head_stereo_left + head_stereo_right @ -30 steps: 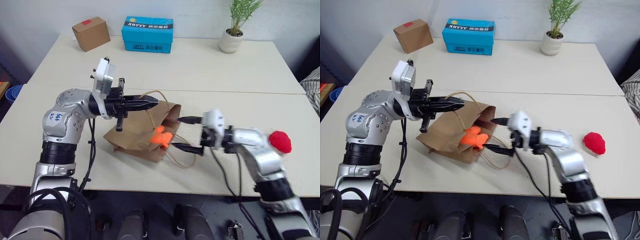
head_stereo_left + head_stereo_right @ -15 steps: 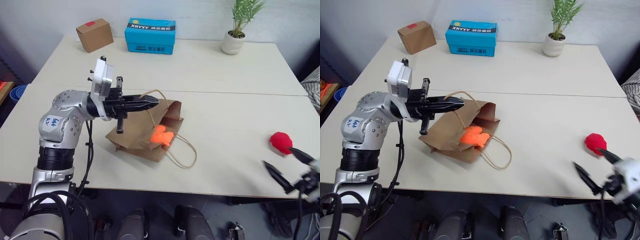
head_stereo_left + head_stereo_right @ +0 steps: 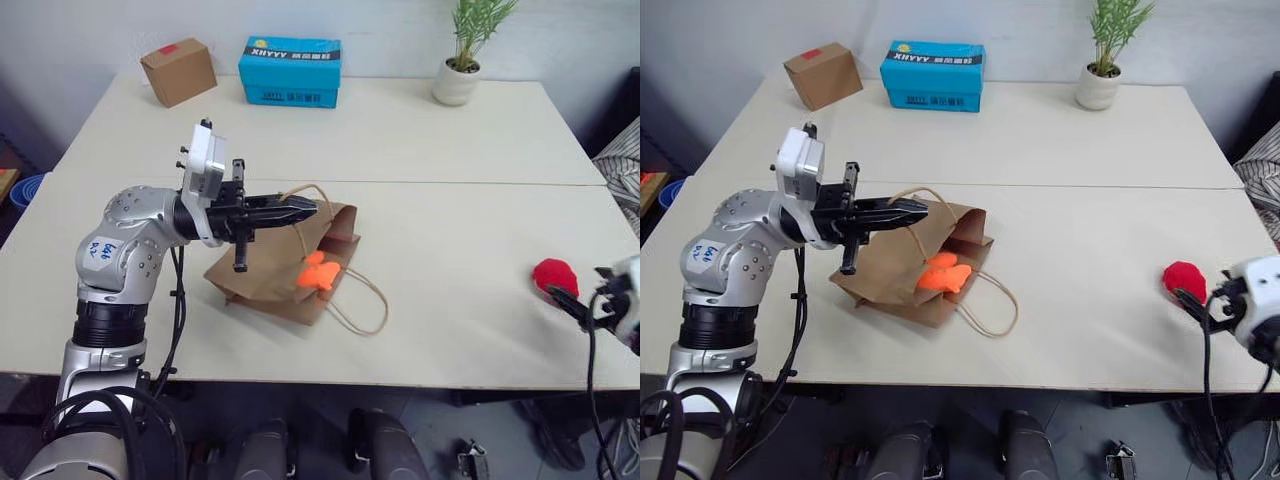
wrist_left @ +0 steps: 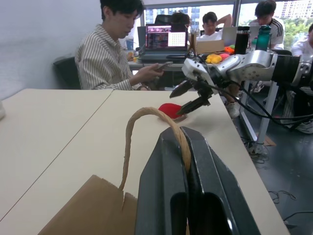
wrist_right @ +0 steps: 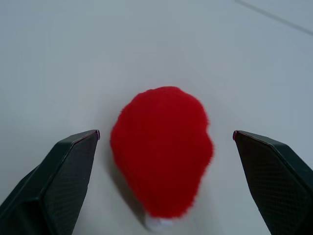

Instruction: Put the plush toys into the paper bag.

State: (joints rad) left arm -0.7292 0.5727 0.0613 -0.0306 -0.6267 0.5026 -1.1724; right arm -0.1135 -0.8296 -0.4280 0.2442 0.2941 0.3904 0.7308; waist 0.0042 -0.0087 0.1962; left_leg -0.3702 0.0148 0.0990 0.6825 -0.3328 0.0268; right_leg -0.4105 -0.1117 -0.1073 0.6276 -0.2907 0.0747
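Big pale bench [image 3: 430, 150], two tops pushed together. Near the middle, at about 7 o'clock from centre, brown bag [image 3: 262, 275] lying on its side, mouth facing 3 o'clock. Orange toy [image 3: 318, 276] sitting right in that mouth, half in. Loose bag handle [image 3: 362, 310] looping out on the bench at 5 o'clock from the toy.

At 12 o'clock on the bench, blue box [image 3: 289, 70]. Small cardboard box [image 3: 178, 70] with a red sticker at 11 o'clock. Potted plant [image 3: 460, 62] at 1 o'clock.

Left pincer [image 3: 306, 209] lying level over the bag, squeezed tight on the other bag handle [image 4: 146, 132], holding it up.

Red toy [image 3: 555, 277] out at 4 o'clock near the bench edge, well apart from the bag. Right pincer [image 5: 166, 142] spread wide, one finger [image 5: 58, 181] on each side of the red toy, not touching it, gripping nothing.

People sitting at desks, seen far off in the left wrist view.
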